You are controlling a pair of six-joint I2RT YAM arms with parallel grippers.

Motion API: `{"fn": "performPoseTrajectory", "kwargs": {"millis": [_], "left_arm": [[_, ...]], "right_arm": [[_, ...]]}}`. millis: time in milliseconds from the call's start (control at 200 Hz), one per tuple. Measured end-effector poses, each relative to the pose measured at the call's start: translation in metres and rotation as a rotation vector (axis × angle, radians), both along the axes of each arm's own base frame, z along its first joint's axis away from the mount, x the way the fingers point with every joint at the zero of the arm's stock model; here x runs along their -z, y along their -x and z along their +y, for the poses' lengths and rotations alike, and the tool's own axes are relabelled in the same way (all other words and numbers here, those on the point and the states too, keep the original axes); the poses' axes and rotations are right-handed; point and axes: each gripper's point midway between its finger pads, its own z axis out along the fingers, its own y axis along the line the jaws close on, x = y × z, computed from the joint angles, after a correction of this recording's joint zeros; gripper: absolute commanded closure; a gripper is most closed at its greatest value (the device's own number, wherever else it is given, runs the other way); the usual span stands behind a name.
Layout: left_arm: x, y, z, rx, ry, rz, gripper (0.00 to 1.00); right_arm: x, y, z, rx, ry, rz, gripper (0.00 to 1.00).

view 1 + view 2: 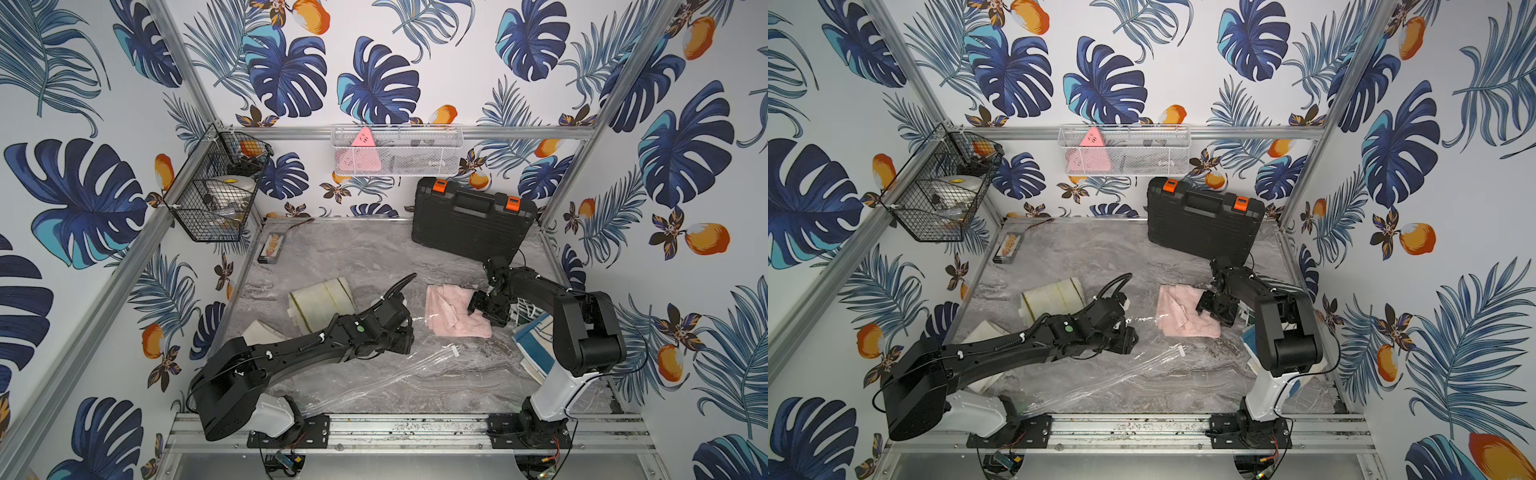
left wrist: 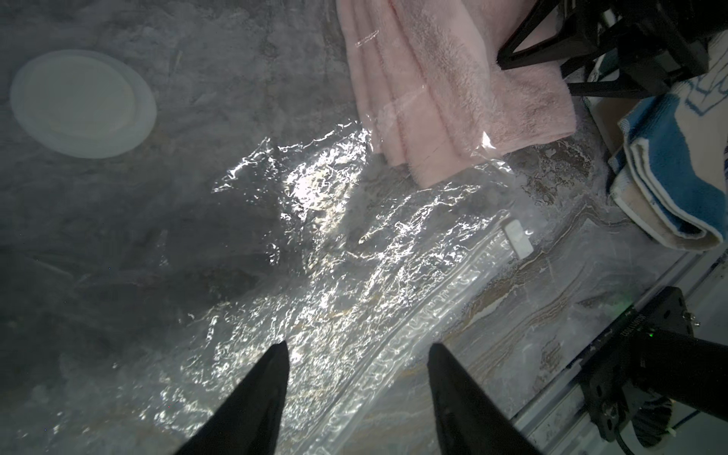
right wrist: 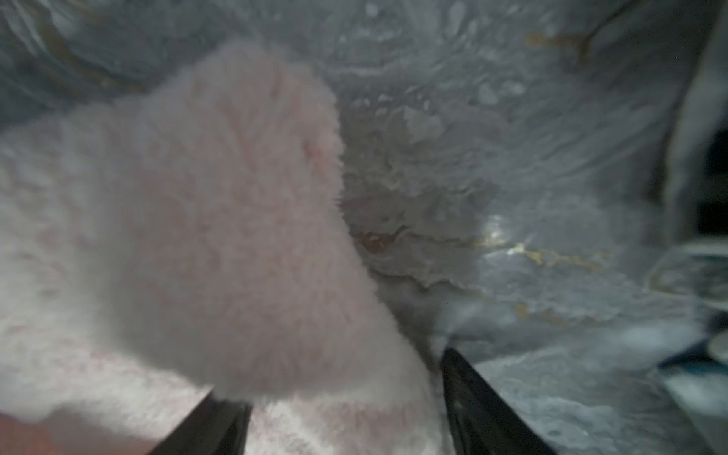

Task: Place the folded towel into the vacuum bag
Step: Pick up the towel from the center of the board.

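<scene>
The folded pink towel point(image 1: 451, 318) point(image 1: 1181, 318) lies flat on the marble table, right of centre. The clear crinkly vacuum bag point(image 1: 395, 374) point(image 2: 335, 244) spreads in front of it. A flap of film overlaps the towel's point(image 2: 453, 98) near corner. The bag's round white valve cap point(image 2: 80, 103) and its zip strip point(image 2: 413, 327) with a white slider point(image 2: 519, 238) show in the left wrist view. My left gripper point(image 1: 409, 338) point(image 2: 356, 346) hovers open over the zip strip, holding nothing. My right gripper point(image 1: 478, 309) point(image 3: 331, 374) sits at the towel's right edge. Its jaws stand apart around a fluffy fold of towel point(image 3: 216, 216).
A black tool case point(image 1: 471, 220) leans at the back right. A cream roll point(image 1: 322, 301) lies left of centre. A blue-and-white folded cloth point(image 1: 536, 345) point(image 2: 669, 169) sits by the right arm. Wire baskets point(image 1: 216, 187) hang on the walls, and a small box point(image 1: 272, 248) lies at the back left.
</scene>
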Motion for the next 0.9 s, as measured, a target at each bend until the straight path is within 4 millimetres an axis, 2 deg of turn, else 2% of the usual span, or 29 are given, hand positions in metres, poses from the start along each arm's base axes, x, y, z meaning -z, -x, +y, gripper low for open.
{"fn": "performPoseTrajectory", "kwargs": {"millis": [65,115,225,285,380,485,555,630,691,726,776,831,896], "left_arm": [[-0.002,0.001,0.003,-0.002,-0.001,-0.008,0.38],[-0.005,0.001,0.005,-0.005,-0.006,-0.015,0.38],[-0.011,-0.002,0.012,-0.006,-0.026,-0.041,0.38],[-0.017,-0.005,0.016,-0.017,-0.029,-0.056,0.38],[-0.029,-0.012,0.029,-0.046,-0.035,-0.090,0.38],[-0.043,-0.018,0.043,-0.071,-0.056,-0.131,0.38],[-0.059,-0.025,0.053,-0.100,-0.050,-0.161,0.38],[-0.076,-0.035,0.072,-0.157,-0.043,-0.202,0.38],[-0.087,-0.041,0.090,-0.214,-0.037,-0.222,0.38],[-0.094,-0.045,0.101,-0.247,-0.041,-0.235,0.38],[-0.105,-0.049,0.115,-0.292,-0.051,-0.257,0.38],[-0.115,-0.052,0.125,-0.320,-0.066,-0.283,0.38],[-0.123,-0.052,0.131,-0.328,-0.080,-0.305,0.38]], "right_arm": [[0.000,-0.002,0.003,0.020,-0.008,-0.013,0.70],[-0.003,-0.007,0.008,0.039,-0.034,-0.049,0.82],[-0.029,-0.012,0.000,0.067,0.014,-0.105,0.91],[-0.064,-0.025,-0.007,0.084,0.061,-0.184,0.91],[-0.133,-0.052,-0.004,0.060,0.108,-0.373,0.93],[-0.180,-0.048,0.003,0.025,0.182,-0.466,0.95],[-0.204,-0.036,0.037,-0.074,0.181,-0.508,0.95],[-0.226,-0.022,0.092,-0.212,0.131,-0.543,0.96],[-0.233,-0.008,0.134,-0.316,0.067,-0.552,0.96],[-0.232,0.004,0.158,-0.374,0.001,-0.532,0.96],[-0.225,0.022,0.179,-0.418,-0.079,-0.494,0.96],[-0.211,0.039,0.192,-0.432,-0.172,-0.445,0.96],[-0.188,0.056,0.199,-0.425,-0.254,-0.372,0.97]]}}
